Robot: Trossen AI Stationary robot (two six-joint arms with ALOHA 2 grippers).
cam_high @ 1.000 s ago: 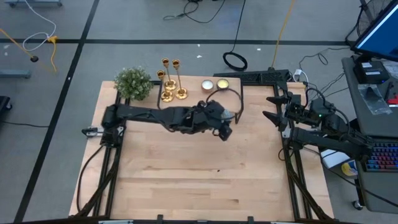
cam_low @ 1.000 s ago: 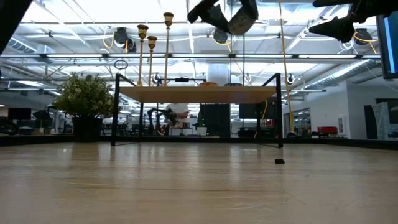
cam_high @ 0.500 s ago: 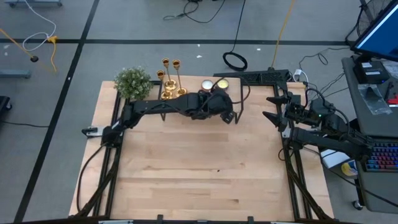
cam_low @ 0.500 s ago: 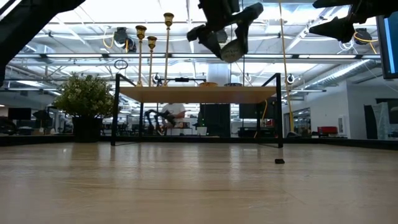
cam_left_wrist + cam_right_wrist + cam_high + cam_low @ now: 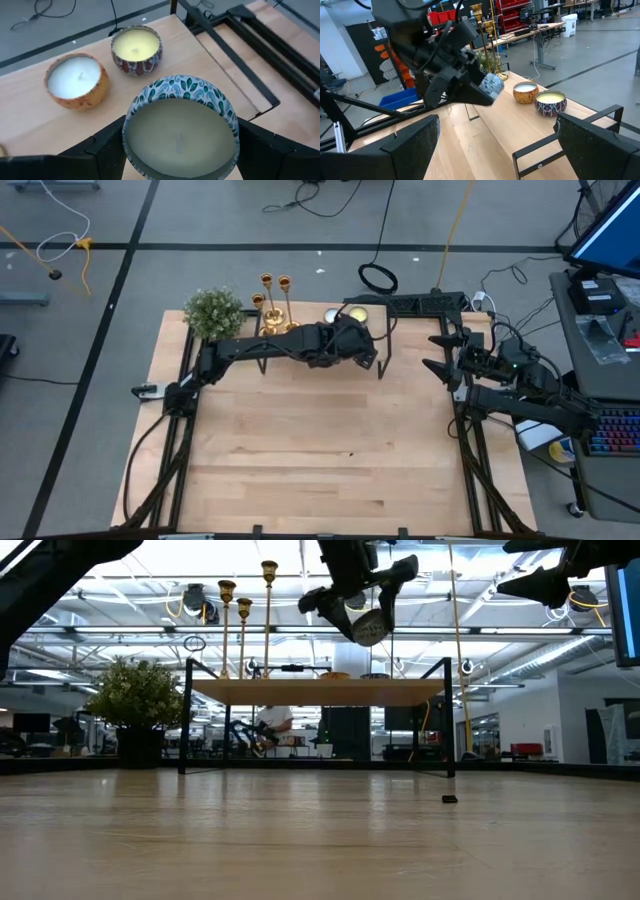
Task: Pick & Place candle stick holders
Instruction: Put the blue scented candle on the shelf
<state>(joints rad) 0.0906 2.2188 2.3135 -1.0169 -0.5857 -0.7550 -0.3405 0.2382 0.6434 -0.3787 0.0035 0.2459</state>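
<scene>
1. Wooden table (image 5: 300, 470), open workshop floor behind; everything on the table sits along its far edge, the rest bare wood
2. left gripper (image 5: 177, 150) reaches toward that far edge with its two fingers clamped on a candle tin with a teal leaf pattern (image 5: 181, 131), carried off the tabletop, cream wax and wick facing the wrist camera
3. Landmark: two more candles just past the carried tin, one in an orange-brown tin (image 5: 76, 81), one in a dark patterned tin (image 5: 136, 48), standing side by side, apart
4. candle stick holders (image 5: 272, 305): three gold stems, upright in a tight cluster beside those two candles, between them and the green plant (image 5: 214, 313); nothing touches them
5. right gripper (image 5: 443, 353) waits at the table's right edge, well apart from the candles, jaws spread, holding nothing
6. Progress, as judged: a candle is in hand, not a holder; all three holders already stand on the raised shelf, so the picking and placing seems well under way
</scene>
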